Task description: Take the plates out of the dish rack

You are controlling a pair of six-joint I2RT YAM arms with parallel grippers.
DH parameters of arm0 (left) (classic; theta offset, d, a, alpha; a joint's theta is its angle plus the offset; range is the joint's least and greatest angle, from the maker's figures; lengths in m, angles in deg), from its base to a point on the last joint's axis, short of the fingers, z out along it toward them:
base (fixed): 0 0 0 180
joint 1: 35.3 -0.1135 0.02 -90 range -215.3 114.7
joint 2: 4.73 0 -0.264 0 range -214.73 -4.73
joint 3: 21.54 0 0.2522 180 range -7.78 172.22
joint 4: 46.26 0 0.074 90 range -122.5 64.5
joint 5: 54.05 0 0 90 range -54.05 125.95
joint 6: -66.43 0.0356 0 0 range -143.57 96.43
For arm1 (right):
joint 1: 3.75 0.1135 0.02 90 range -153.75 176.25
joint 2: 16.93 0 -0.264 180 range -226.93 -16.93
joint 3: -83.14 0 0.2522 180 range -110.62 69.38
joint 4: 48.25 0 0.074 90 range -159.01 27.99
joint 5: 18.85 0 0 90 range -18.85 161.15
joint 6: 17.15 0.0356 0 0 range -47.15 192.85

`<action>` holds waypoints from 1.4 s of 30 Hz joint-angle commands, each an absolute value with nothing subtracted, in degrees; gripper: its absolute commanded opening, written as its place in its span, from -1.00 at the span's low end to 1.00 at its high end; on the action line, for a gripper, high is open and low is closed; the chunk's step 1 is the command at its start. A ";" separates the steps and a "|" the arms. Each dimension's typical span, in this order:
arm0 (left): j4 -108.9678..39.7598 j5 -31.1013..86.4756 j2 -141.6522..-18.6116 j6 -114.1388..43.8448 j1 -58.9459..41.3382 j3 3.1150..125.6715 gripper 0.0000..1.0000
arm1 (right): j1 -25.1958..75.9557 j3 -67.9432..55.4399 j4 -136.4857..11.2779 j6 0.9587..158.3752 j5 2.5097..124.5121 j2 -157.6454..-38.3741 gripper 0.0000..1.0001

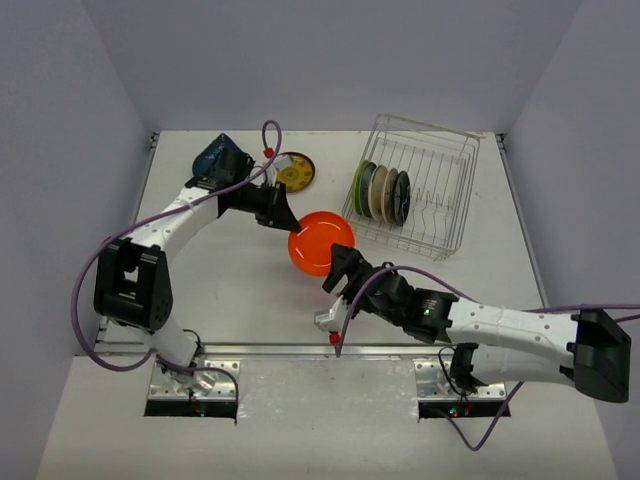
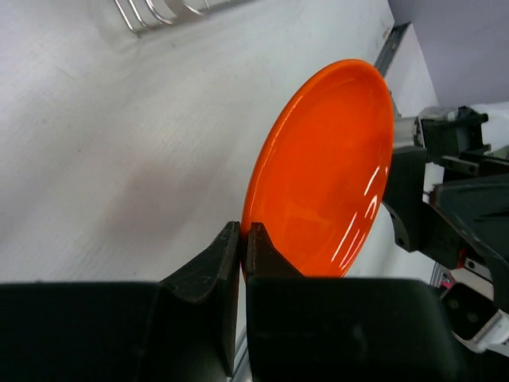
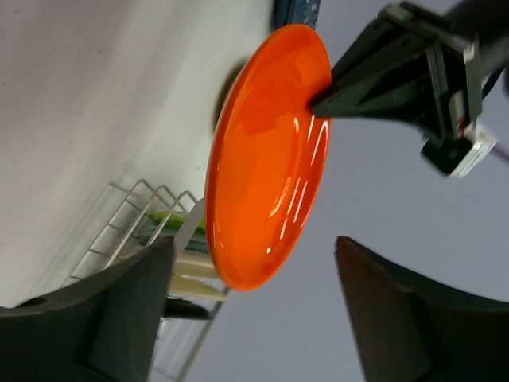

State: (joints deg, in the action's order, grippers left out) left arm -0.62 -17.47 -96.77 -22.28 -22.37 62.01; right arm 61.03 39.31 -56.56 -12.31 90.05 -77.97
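Observation:
An orange plate (image 1: 322, 243) hangs on edge above the table's middle, between the two arms. My left gripper (image 1: 290, 225) is shut on its rim, the fingertips (image 2: 242, 231) pinching the plate's (image 2: 326, 175) edge. My right gripper (image 1: 340, 265) stands open at the plate's near side, its fingers (image 3: 253, 247) apart and clear of the plate (image 3: 266, 159). The silver wire dish rack (image 1: 468, 190) sits at the back right and holds a lime green plate (image 1: 360, 185), a cream plate (image 1: 380, 192) and a black plate (image 1: 400, 198), all upright.
A brownish-yellow plate (image 1: 296, 172) and a dark blue teardrop-shaped plate (image 1: 220, 155) lie on the table at the back left, beside the left arm. Grey walls enclose the white table on three sides. The rack's corner (image 2: 159, 9) shows in the left wrist view.

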 commanded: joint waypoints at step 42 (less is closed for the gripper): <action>-22.83 11.24 -142.64 -45.01 -34.60 105.44 -0.46 | 1.09 -10.66 -99.89 94.06 52.78 -106.72 0.98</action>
State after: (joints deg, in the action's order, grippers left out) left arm -20.36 9.98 -144.66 -44.40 -34.44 105.04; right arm 1.56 -5.90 -100.87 87.77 52.95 -105.04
